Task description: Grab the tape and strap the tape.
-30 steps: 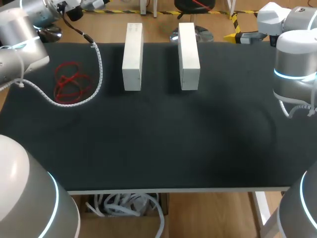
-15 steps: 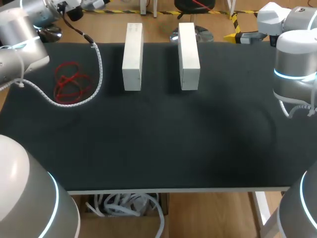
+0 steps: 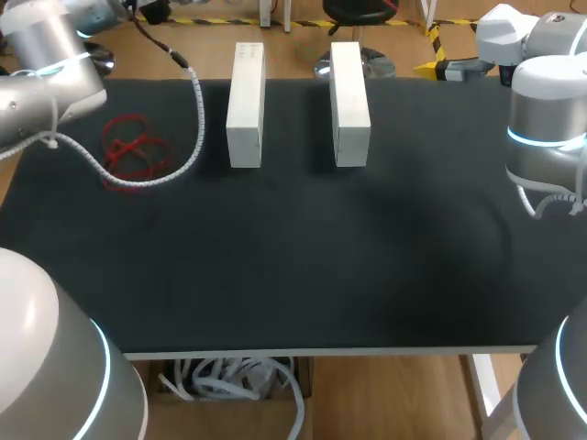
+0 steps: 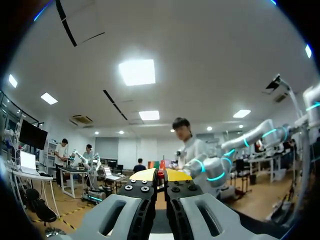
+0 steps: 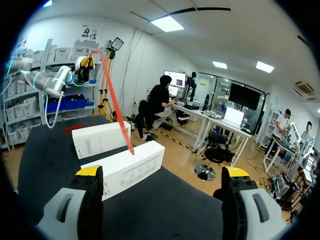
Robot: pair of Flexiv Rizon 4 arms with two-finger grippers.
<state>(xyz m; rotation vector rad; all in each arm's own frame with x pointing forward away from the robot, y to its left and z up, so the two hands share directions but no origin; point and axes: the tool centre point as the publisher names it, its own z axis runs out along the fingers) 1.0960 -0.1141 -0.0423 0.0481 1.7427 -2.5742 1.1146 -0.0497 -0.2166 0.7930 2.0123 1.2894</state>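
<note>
My left gripper (image 4: 161,176) is pinched closed on a strand of red tape (image 4: 161,172). My right gripper (image 5: 162,175) gapes wide, holding nothing, facing two white boxes (image 5: 125,167) on the far table (image 3: 367,257).

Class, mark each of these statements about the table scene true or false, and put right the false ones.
1. Two white rectangular boxes lie on the black table. True.
2. The boxes touch each other. False: a strip of bare table separates them.
3. The right gripper is shut on a box. False: its fingers stand wide open and hold nothing.
4. The left gripper pinches a thin red strip between its yellow tips. True.
5. The tangled red tape lies between the two boxes. False: it lies on the table beside them, on the left arm's side.
</note>
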